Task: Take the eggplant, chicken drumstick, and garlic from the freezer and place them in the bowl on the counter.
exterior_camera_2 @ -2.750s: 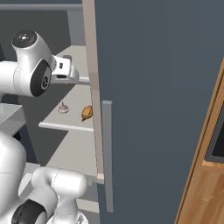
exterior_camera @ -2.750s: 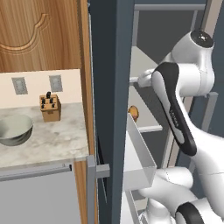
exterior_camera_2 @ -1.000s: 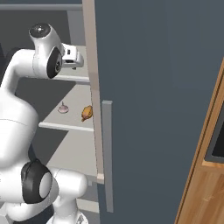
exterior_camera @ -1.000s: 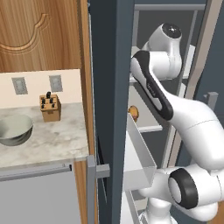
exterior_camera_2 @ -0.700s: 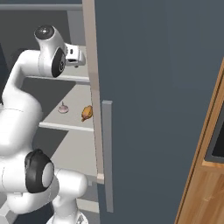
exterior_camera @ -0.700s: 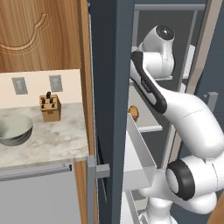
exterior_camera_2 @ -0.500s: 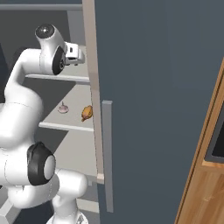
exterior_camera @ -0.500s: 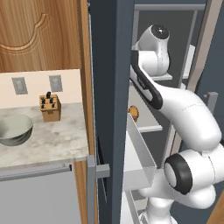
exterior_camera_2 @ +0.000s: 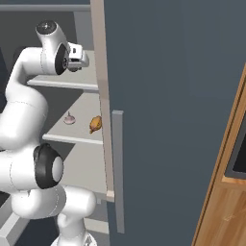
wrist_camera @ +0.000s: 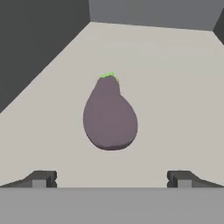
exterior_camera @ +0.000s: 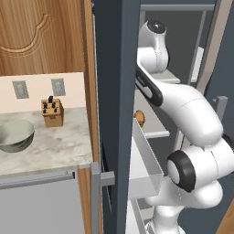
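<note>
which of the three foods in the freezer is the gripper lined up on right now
The eggplant: the dark purple one with a green stem tip, alone on its shelf straight ahead of the open gripper. The orange-brown chicken drumstick and pale garlic lie together on a lower shelf.

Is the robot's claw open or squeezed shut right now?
Open. In the hand view the gripper has its two fingertips far apart, and the eggplant lies on the shelf beyond them, not touched.

A dusky purple-grey eggplant (wrist_camera: 110,117) with a bright green tip lies on the pale grey shelf (wrist_camera: 175,87) before my dark fingertips (wrist_camera: 41,178). Below sit an orange-brown chicken drumstick (exterior_camera_2: 95,124) and pinkish-white garlic (exterior_camera_2: 70,118); the freezer (exterior_camera_2: 163,120) is slate-blue, the bowl (exterior_camera: 14,135) grey-green, the counter (exterior_camera: 50,146) marbled beige.
</note>
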You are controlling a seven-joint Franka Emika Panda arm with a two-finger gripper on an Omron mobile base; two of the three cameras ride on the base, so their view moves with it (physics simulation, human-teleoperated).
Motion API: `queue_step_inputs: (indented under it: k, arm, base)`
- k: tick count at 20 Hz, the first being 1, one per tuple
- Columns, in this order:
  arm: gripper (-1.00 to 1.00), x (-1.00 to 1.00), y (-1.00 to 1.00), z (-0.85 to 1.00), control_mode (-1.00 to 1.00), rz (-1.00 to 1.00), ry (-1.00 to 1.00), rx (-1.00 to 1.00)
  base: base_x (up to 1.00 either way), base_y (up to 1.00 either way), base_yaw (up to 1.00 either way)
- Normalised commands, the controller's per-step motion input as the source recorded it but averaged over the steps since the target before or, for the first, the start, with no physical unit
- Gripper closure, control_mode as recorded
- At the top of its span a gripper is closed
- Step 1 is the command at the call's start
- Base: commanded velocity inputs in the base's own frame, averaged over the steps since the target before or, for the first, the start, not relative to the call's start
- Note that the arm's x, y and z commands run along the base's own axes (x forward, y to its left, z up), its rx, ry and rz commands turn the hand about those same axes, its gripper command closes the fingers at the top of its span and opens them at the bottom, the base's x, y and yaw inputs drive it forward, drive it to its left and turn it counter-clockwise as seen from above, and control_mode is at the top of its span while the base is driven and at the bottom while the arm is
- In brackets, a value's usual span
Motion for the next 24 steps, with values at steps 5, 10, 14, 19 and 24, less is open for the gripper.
queue_step_inputs:
  k: [5, 10, 14, 19, 24]
  arm:
    - [-1.0, 0.17, 0.01, -0.05, -1.0, 0.0, 0.0, 0.0]
    - [-1.0, 0.09, 0.02, -0.19, -1.0, 0.0, 0.0, 0.0]
    - [-1.0, 0.17, 0.1, -0.07, -1.0, 0.0, 0.0, 0.0]
    - [-1.0, 0.16, 0.12, -0.02, -1.0, 0.0, 0.0, 0.0]
    - [-1.0, 0.2, 0.06, 0.0, -1.0, 0.0, 0.0, 0.0]
  base:
    - [0.0, 0.0, 0.0]
    - [0.0, 0.0, 0.0]
    - [0.0, 0.0, 0.0]
    - [0.0, 0.0, 0.0]
    - [0.0, 0.0, 0.0]
